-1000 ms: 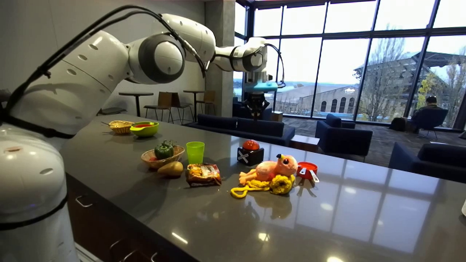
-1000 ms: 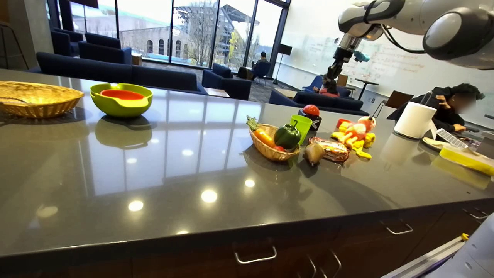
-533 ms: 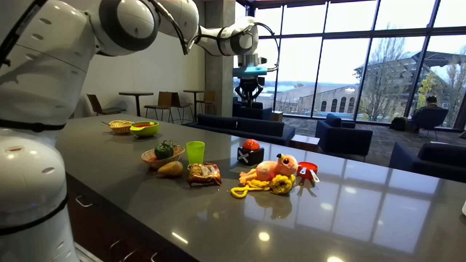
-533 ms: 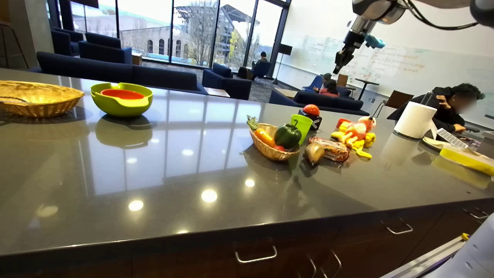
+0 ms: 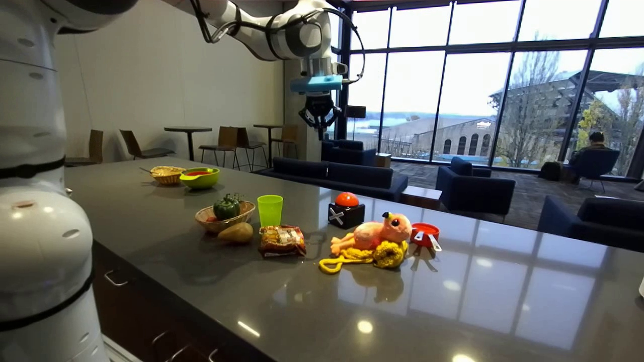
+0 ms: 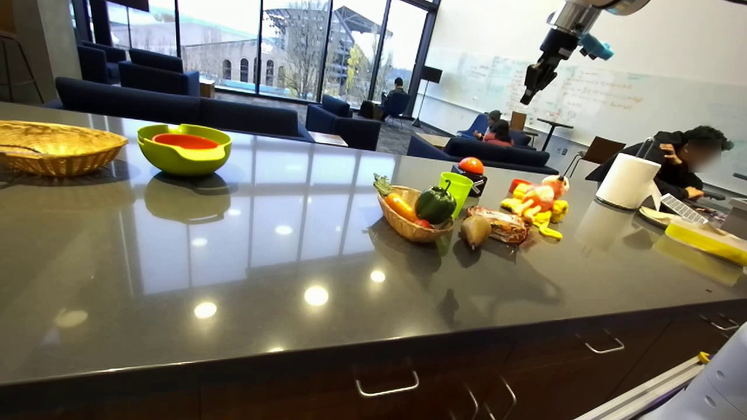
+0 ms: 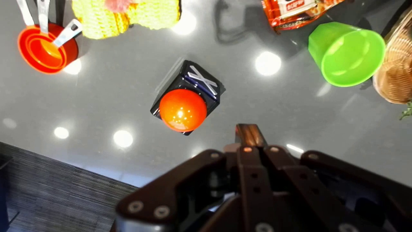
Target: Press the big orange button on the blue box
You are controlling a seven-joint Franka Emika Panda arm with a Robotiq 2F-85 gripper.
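The big orange button (image 5: 347,199) is a dome on top of a small box (image 5: 346,216) with a white X on its side. The box looks black. Button (image 6: 471,165) and box (image 6: 477,185) also show in another exterior view. In the wrist view the button (image 7: 183,110) sits on the box (image 7: 203,80) left of the fingertips. My gripper (image 5: 321,133) is shut and empty, high above the counter and well apart from the button. It also shows in an exterior view (image 6: 527,99), and its fingertips touch each other in the wrist view (image 7: 249,135).
A green cup (image 5: 270,210), snack packet (image 5: 282,241), basket with a pepper (image 5: 206,221), and pear (image 5: 236,233) lie near the box. A plush bird (image 5: 372,235) on yellow knit and red measuring cups (image 5: 424,234) lie on its other side. The bowl (image 5: 199,179) stands farther off.
My gripper has moved up and away from above the button, leftward in one exterior view and rightward in another. The button looks brighter orange than before. The objects on the counter stay in place.
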